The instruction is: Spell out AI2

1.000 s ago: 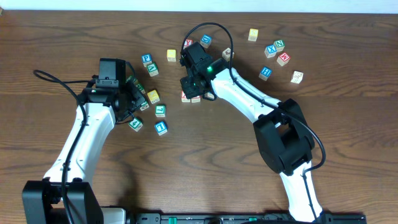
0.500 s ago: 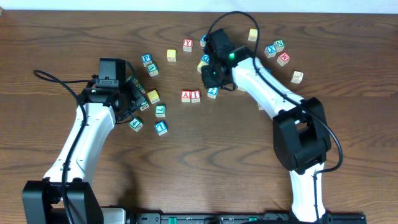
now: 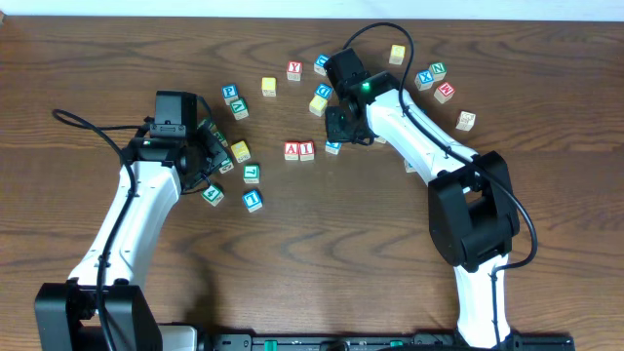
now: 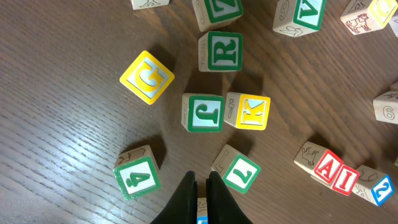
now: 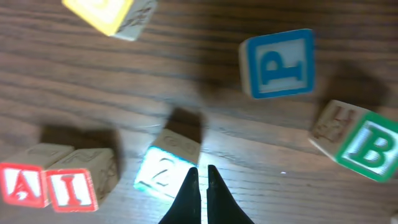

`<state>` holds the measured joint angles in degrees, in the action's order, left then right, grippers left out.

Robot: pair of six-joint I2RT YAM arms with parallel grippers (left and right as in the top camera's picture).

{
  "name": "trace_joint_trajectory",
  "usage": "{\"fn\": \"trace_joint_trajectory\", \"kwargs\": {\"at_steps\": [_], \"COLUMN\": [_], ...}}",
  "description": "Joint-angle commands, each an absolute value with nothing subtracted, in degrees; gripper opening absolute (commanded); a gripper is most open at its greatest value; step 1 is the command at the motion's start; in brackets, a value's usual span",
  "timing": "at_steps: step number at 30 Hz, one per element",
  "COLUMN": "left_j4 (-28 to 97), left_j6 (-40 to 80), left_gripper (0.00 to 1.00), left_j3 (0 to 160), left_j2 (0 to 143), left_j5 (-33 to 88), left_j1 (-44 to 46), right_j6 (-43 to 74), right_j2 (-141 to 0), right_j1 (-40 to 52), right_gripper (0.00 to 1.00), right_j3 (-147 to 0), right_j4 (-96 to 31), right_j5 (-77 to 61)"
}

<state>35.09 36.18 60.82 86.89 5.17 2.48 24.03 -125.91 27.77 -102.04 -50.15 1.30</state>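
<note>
The table (image 3: 322, 263) fills the overhead frame. The right arm (image 3: 419, 146) reaches from lower right up to centre top; the left arm (image 3: 132, 210) stands at left. The right gripper (image 5: 202, 177) has its jaws pressed together on nothing, tips at the right edge of the 2 (image 5: 160, 175); contact is unclear. The left gripper (image 4: 200, 183) is likewise closed and empty, low in its wrist view. The A (image 3: 292, 150) and I (image 3: 306, 150) touch side by side just above centre, with the 2 just right of the I.

A (image 3: 292, 150) touching left of I (image 3: 306, 150), 2 (image 3: 333, 147) just right, seemingly apart
</note>
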Motion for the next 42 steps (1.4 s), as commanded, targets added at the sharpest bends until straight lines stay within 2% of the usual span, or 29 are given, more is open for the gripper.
{"fn": "trace_joint_trajectory", "kwargs": {"at_steps": [1, 11, 27, 42], "left_j4": [35.0, 35.0, 35.0, 35.1], "left_j6": [36.1, 36.1, 36.0, 36.1], "left_gripper": [0.08, 0.08, 0.07, 0.08], "left_j3": [60.2, 60.2, 60.2, 60.2], "left_j2": [86.8, 86.8, 86.8, 86.8], "left_j5": [4.2, 4.2, 4.2, 4.2], "left_j1": [2.7, 2.7, 2.7, 2.7], "right_j6": [26.1, 26.1, 20.5, 22.7], "right_j2": [-126.9, -132.1, -132.1, -132.1], "right_j1": [27.8, 27.8, 29.2, 30.7], "right_gripper": [0.01, 0.01, 0.01, 0.01], "right_j3": [-102.2, -102.1, -102.1, -102.1], "right_j4": [-50.4, -49.9, -45.1, -46.0], "right_j5": [4.4, 2.1, -2.2, -3.4]}}
